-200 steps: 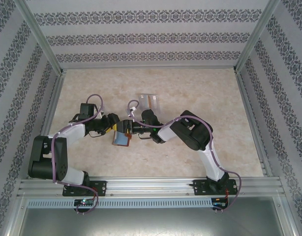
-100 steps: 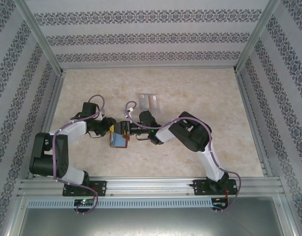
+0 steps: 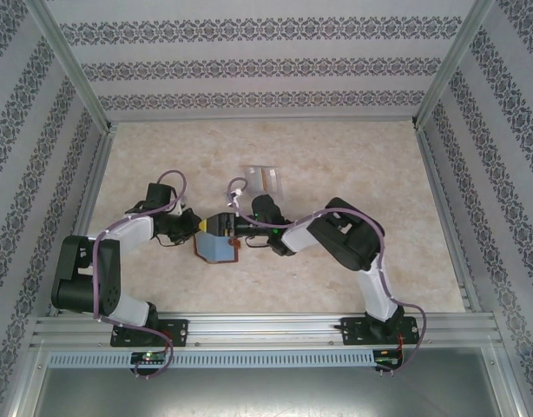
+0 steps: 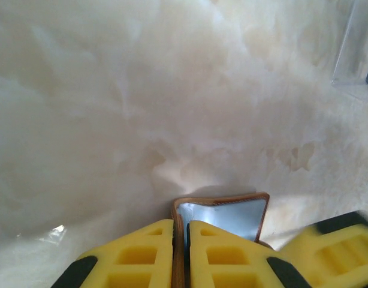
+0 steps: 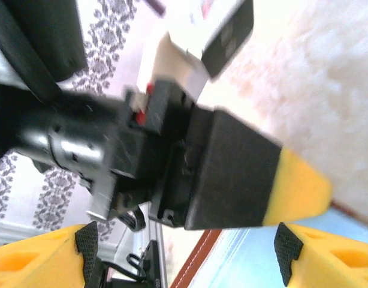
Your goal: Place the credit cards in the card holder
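Note:
The card holder (image 3: 217,248) is reddish-brown leather and spread open low over the table, its greyish-blue inner pockets (image 4: 223,214) facing up. My left gripper (image 3: 201,227) (image 4: 181,223) is shut on the holder's leather edge, and its yellow fingers (image 4: 142,252) pinch the flap. My right gripper (image 3: 225,224) (image 5: 185,252) faces it from the right and hangs open over the holder's blue inside (image 5: 262,261), its fingers (image 5: 319,258) wide apart. A clear plastic case with an orange-tan strip lies on the table behind the grippers.
The marble-patterned table (image 3: 362,174) is enclosed by patterned walls and aluminium rails (image 3: 266,326). The left gripper's black body (image 5: 232,174) crosses close in front of the right wrist camera. Purple cables loop over both arms.
The holder has dropped and spread wider open, showing more of its blue inside. Both grippers have stayed at its upper edge, and the right arm has shifted slightly to the right.

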{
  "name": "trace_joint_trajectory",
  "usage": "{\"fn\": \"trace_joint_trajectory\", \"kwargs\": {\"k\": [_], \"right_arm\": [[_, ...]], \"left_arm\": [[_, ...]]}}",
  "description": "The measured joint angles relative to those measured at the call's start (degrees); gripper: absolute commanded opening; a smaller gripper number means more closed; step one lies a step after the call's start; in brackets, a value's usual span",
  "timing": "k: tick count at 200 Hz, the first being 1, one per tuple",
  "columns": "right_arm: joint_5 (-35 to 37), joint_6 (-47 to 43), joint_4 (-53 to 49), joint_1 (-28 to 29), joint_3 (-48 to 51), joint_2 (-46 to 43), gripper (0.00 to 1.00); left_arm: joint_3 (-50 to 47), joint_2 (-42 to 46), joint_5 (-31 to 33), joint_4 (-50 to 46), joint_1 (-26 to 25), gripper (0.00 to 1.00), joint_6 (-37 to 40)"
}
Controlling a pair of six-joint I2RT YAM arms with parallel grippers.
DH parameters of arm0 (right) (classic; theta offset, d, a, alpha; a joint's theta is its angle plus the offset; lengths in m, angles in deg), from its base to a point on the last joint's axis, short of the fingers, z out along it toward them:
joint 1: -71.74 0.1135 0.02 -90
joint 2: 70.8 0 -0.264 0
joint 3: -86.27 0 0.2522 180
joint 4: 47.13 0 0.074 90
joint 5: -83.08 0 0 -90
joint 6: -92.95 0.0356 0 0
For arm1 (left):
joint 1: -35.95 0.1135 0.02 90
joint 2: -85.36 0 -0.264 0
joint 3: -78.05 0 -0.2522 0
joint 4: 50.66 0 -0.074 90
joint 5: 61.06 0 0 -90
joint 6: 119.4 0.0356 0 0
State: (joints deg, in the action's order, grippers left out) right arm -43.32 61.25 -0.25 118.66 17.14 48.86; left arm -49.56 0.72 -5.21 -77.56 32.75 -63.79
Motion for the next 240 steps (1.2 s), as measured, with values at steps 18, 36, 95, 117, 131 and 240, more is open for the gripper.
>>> {"fn": "trace_joint_trajectory", "kwargs": {"k": [18,36,95,117,131,240], "right_arm": [[2.1,-1.2,-4.6,-1.8,2.6,-5.3,0.70],[5.2,-2.4,-10.8,-2.1,4.0,-10.1,0.68],[20.7,-7.5,-41.1,5.0,6.6,-23.2,0.48],[26.1,-10.6,-51.8,7.6,3.5,-25.9,0.35],[28.6,-12.2,-56.2,8.1,2.1,-27.0,0.17],[43.0,-16.3,-77.7,10.9,-13.5,-10.6,0.43]], "left_arm": [[-3.2,0.0,-2.3,4.0,-0.4,0.11,-3.5],[-6.3,0.0,-3.6,9.8,-1.0,0.08,-7.9],[-8.1,-4.4,-3.8,25.3,-7.7,0.09,-19.0],[-7.6,-5.7,-3.6,27.1,-8.5,0.09,-20.6],[-7.0,-6.4,-3.2,28.0,-8.9,0.10,-21.3],[-1.9,-15.7,-7.7,36.7,-9.8,0.43,-23.0]]}}
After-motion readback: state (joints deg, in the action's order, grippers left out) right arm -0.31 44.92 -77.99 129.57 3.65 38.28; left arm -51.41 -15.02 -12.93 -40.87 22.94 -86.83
